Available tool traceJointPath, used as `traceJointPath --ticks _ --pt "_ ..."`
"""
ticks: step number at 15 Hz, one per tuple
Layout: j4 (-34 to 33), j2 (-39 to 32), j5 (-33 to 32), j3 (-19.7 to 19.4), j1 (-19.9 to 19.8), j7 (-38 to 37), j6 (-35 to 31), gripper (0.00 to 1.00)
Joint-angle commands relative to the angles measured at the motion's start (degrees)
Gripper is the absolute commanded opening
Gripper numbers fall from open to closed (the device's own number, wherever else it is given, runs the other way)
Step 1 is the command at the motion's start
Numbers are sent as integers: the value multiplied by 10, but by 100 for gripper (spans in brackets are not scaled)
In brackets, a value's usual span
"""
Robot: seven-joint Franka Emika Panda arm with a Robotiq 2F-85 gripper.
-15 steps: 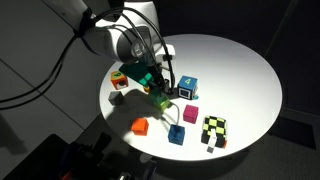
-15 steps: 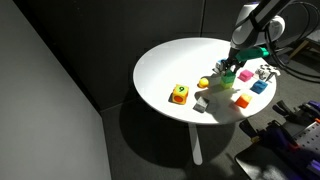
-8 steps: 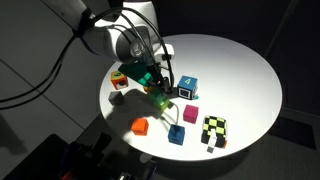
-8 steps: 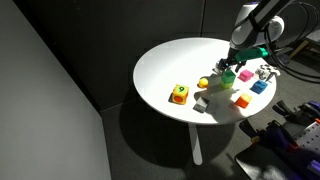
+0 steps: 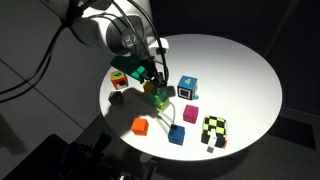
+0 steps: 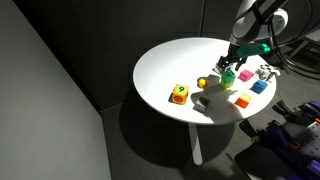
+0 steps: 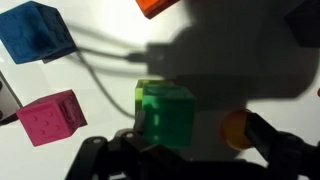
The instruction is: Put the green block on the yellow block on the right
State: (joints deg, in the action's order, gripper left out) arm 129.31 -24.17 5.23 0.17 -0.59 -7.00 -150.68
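The green block (image 7: pixel 165 113) rests on top of the yellow block (image 7: pixel 147 86), whose lime edge peeks out along one side in the wrist view. In both exterior views the stack (image 5: pixel 160 93) (image 6: pixel 228 74) stands well in from the table's edge among the other cubes. My gripper (image 7: pixel 198 142) is open just above it. The green block lies below the jaws, nearer to one finger (image 7: pixel 122 140) than to the other. In the exterior views the gripper (image 5: pixel 153 78) (image 6: pixel 236 62) hovers directly over the stack.
An orange ball (image 7: pixel 236 130) lies right beside the stack. Around it are a pink cube (image 7: pixel 52 117), a blue cube (image 7: pixel 35 32), an orange block (image 5: pixel 140 126), a small dark grey cube (image 5: pixel 177 134), a checkered cube (image 5: pixel 214 130) and a numbered blue cube (image 5: pixel 187 87). The round white table's (image 5: pixel 235 70) rim is well away from the stack.
The jaws have opened and let go of the green block, which stays on the yellow block. The gripper has risen slightly above the stack.
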Motion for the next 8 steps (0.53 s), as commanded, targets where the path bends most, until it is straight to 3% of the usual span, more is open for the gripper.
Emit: traceJointPath --ticks 1,6,8 --pt "39 65 -7 -2 5 10 54 100" --pt "67 123 -10 1 12 16 118 100" --pt "81 141 -14 1 18 11 105 100"
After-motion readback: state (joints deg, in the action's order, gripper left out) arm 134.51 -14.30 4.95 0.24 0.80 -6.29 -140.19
